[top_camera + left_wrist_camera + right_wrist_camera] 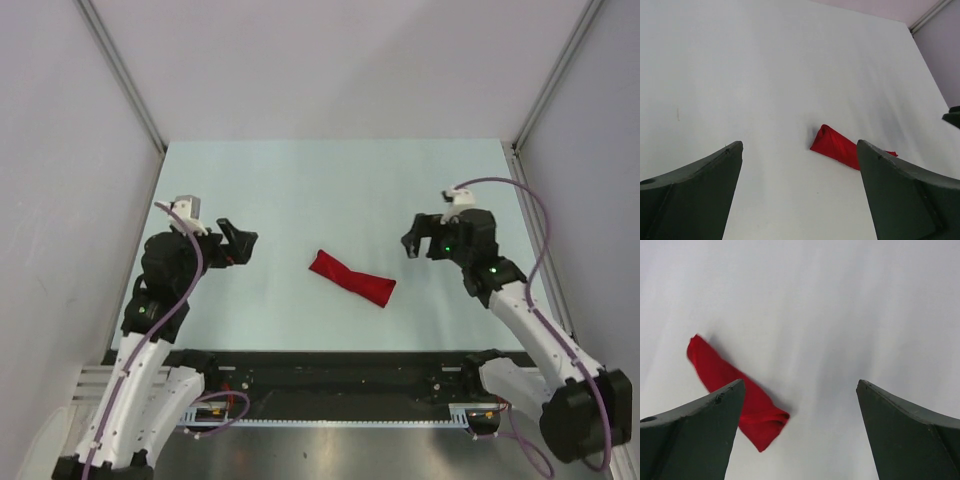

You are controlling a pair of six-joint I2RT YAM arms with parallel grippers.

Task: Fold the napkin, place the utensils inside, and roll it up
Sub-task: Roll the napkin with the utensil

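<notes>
Top view: napkin (352, 278), soft red cloth in a slim creased roll, lies slantwise mid-bench (300, 180), nearer the near edge. The left gripper (240, 243) and right gripper (412, 240) flank it, both clear of it.
Left wrist: matte dark jaws spread wide, nothing held.
Right wrist: likewise; the roll's end seems loosely layered.

no readable text, labels or numbers anywhere

Napkin roll (351, 277) sole obstacle; bare table (330, 190) all round, walls (60, 150) flanking.
</notes>
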